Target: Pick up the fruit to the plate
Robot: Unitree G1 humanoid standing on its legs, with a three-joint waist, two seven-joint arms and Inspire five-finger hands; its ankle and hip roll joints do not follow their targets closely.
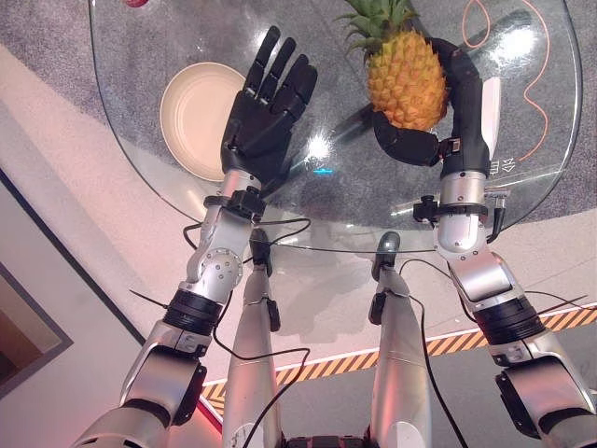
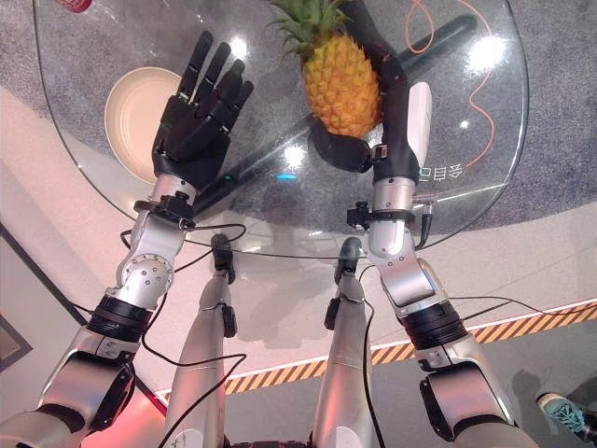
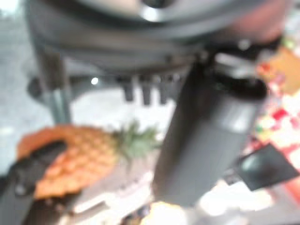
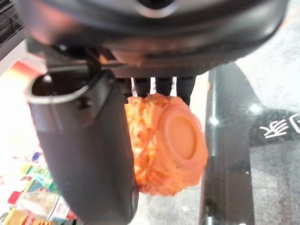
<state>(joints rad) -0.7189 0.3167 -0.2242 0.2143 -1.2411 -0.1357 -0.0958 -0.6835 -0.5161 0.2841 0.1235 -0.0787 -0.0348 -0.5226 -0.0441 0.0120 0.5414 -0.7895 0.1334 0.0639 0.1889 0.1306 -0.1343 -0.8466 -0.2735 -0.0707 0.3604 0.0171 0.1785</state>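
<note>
A yellow-orange pineapple (image 1: 404, 78) with a green crown is held above the round glass table (image 1: 522, 201), right of centre. My right hand (image 1: 464, 103) is curled round it, fingers behind and thumb below; the fruit's base (image 4: 174, 140) faces the right wrist camera. A cream plate (image 1: 191, 110) lies on the glass at the left. My left hand (image 1: 266, 103) hovers with straight, spread fingers just right of the plate and partly over its edge, holding nothing. The pineapple (image 3: 75, 154) lies at the lower left of the left wrist view.
A thin orange cord (image 1: 532, 65) loops on the glass at the far right. A red object (image 2: 73, 5) sits at the table's far left edge. The table's near rim (image 1: 354, 247) runs just before my wrists.
</note>
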